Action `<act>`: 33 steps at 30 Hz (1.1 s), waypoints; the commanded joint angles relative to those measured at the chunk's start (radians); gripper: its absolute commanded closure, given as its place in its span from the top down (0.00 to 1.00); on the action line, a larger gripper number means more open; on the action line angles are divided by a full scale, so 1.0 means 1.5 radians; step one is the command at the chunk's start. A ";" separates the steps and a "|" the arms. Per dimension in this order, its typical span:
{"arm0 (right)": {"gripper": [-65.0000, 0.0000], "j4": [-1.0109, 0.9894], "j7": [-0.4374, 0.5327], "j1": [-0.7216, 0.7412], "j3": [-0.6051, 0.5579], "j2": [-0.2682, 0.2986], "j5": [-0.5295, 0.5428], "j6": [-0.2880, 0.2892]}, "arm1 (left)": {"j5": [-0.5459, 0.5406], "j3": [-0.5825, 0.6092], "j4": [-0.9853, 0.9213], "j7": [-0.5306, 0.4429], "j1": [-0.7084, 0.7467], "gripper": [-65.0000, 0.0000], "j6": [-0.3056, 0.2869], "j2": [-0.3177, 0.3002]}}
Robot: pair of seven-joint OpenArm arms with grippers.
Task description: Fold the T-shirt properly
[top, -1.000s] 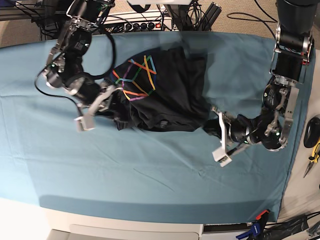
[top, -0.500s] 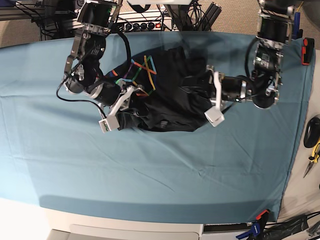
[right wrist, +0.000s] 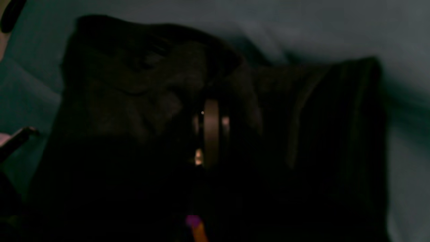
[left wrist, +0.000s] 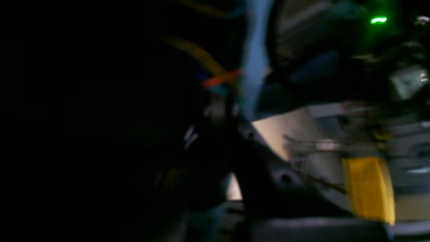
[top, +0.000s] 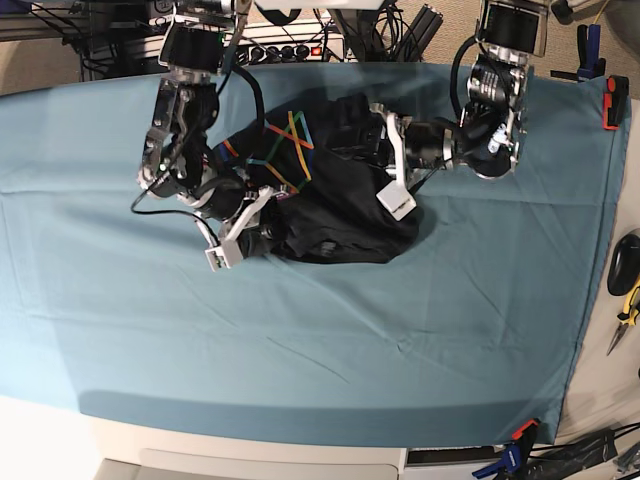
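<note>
The black T-shirt (top: 335,215) lies crumpled at mid-table on the teal sheet, its rainbow line print (top: 280,155) facing up at its left. My left gripper (top: 372,140) reaches in from the right over the shirt's upper right part and is shut and empty above the black cloth. In the left wrist view dark fabric fills the left half around the gripper (left wrist: 218,114), and a strip of the print (left wrist: 221,78) shows. My right gripper (top: 258,222) is at the shirt's lower left, shut and empty above the black cloth.
The teal cloth sheet (top: 400,340) covers the table. A power strip (top: 290,48) and cables run along the back edge. Pliers (top: 628,305) and a black object (top: 622,262) lie off the sheet at the right. A red clamp (top: 610,100) sits on the right edge.
My left arm swung from the near right side up and leftwards over the shirt's upper right. My right arm moved down towards the shirt. The shirt's right side stayed as it was.
</note>
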 commanded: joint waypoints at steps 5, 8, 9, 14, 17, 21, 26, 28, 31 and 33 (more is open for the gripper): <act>0.00 -0.066 0.034 0.063 -0.001 0.001 -0.001 0.004 | 0.121 -0.002 0.011 -0.056 0.004 0.00 0.060 -0.001; 0.00 -0.076 0.043 0.084 -0.001 0.008 -0.046 0.004 | 0.180 -0.002 0.011 -0.054 0.006 0.00 0.101 -0.003; 0.00 -0.076 0.046 0.090 -0.001 0.013 -0.052 0.003 | 0.192 -0.002 0.011 -0.052 0.007 0.00 0.114 -0.007; 0.00 -0.076 0.046 0.103 -0.001 0.051 -0.095 -0.046 | 0.194 -0.002 0.011 0.014 0.007 0.00 0.127 -0.042; 0.00 -0.076 0.045 0.103 -0.001 0.077 -0.114 -0.083 | 0.193 -0.002 0.011 0.034 0.007 0.00 0.127 -0.068; 0.00 -0.069 0.033 0.103 -0.001 0.101 -0.105 -0.087 | 0.174 -0.004 0.027 0.033 0.004 0.00 0.120 -0.094; 0.00 0.049 -0.080 0.103 -0.001 0.111 -0.036 -0.096 | 0.153 -0.088 0.151 0.028 0.006 0.00 0.104 -0.105; 0.00 0.108 -0.112 0.096 -0.001 0.111 -0.036 -0.104 | 0.156 -0.140 0.214 0.007 0.015 0.00 0.100 -0.111; 0.00 0.162 -0.113 0.057 -0.001 0.111 -0.035 -0.114 | 0.164 -0.214 0.287 -0.015 0.057 0.00 0.091 -0.141; 0.00 0.195 -0.115 0.018 -0.001 0.111 -0.035 -0.115 | 0.162 -0.267 0.322 -0.015 0.100 0.00 0.092 -0.158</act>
